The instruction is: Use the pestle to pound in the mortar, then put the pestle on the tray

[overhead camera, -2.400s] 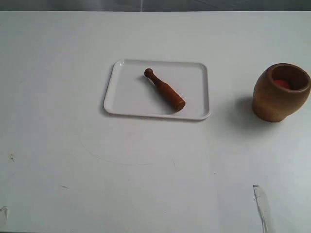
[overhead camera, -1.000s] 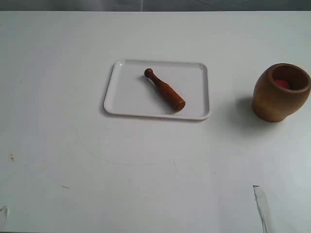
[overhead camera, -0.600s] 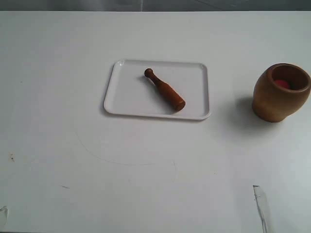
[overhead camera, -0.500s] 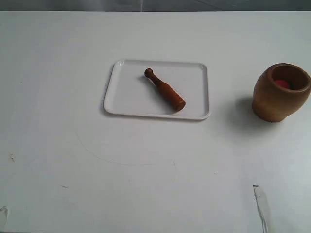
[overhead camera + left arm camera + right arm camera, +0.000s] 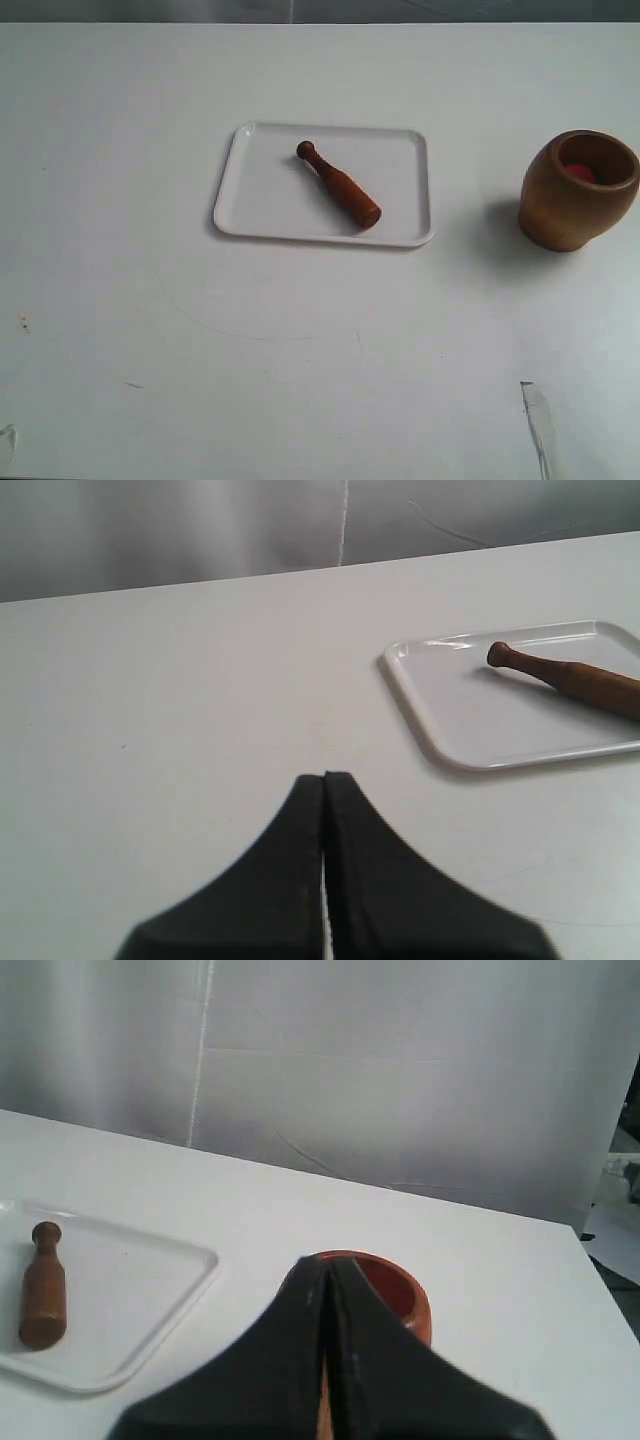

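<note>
**A:** Where is everything?

**B:** One pestle [image 5: 339,186] lies diagonally on the one white tray [image 5: 260,205], mid-desk [image 5: 300,350]. One mortar [image 5: 575,195] stands well apart to its right. Of the two end effectors, left [image 5: 324,780] and right [image 5: 328,1265], each has its fingers pressed together, holding nothing.

**A:** What could go wrong?

**B:** The round pestle may roll out of a grasp. Off-centre pounding could tip the mortar.

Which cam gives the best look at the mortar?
Exterior view: the mortar stands whole and unblocked, its mouth open to the camera with something red inside. Right wrist view shows only part of its rim and inside, behind the right gripper, whose jaws are shut. Left wrist view does not show it.
</note>
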Controlling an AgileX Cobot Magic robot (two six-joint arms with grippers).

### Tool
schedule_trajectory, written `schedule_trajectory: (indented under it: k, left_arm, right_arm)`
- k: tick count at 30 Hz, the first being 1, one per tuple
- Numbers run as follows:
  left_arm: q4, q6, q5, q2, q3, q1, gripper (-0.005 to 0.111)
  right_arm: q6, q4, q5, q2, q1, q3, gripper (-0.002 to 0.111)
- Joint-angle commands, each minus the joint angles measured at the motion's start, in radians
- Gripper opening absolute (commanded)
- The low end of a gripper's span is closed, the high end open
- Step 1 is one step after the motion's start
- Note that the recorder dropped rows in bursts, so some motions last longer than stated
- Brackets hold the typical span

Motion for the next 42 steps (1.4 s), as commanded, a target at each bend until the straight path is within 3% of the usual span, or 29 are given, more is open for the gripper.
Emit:
schedule_trajectory:
  k: [1, 7, 42]
  left_arm:
    - [-0.007, -0.008, -0.003, -0.001, 0.001, -0.008, 0.0]
    - [-0.007, -0.008, -0.003, -0.001, 0.001, -0.008, 0.0]
    - [-0.007, -0.008, -0.003, -0.001, 0.001, -0.008, 0.0]
  right_arm:
    - [0.008, -0.01, 0.0, -0.002, -0.009, 0.004, 0.0]
    - [0.035, -0.029, -0.001, -0.002, -0.055, 0.004, 0.0]
    - [0.038, -0.029, 0.003, -0.002, -0.055, 0.004, 0.0]
